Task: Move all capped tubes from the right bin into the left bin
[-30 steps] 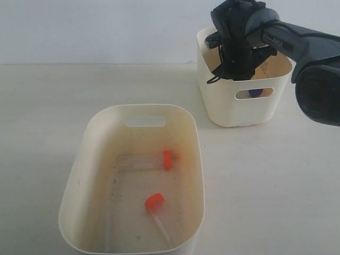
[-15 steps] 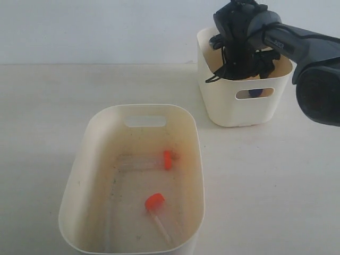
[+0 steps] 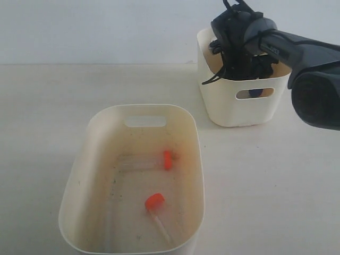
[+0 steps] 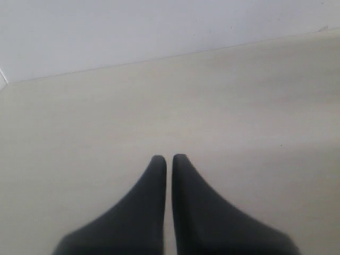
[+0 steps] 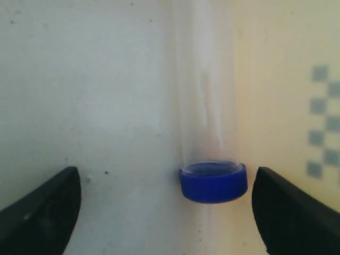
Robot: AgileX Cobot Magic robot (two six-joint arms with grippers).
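The right tool (image 5: 166, 183) is wide open inside the right bin (image 3: 229, 109), a blue-capped tube (image 5: 212, 180) between its fingers, untouched. The left tool (image 4: 169, 164) is closed over the worktop (image 4: 159, 95).

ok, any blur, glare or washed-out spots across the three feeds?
Exterior view: soft even light, no glare; the right arm is fairly sharp, reaching into the far bin, and the clear tube bodies nearly vanish against the left bin floor. Left wrist view: left tool soft-edged, table featureless. Right wrist view: blue-capped tube fairly sharp, right tool blurred at the corners.
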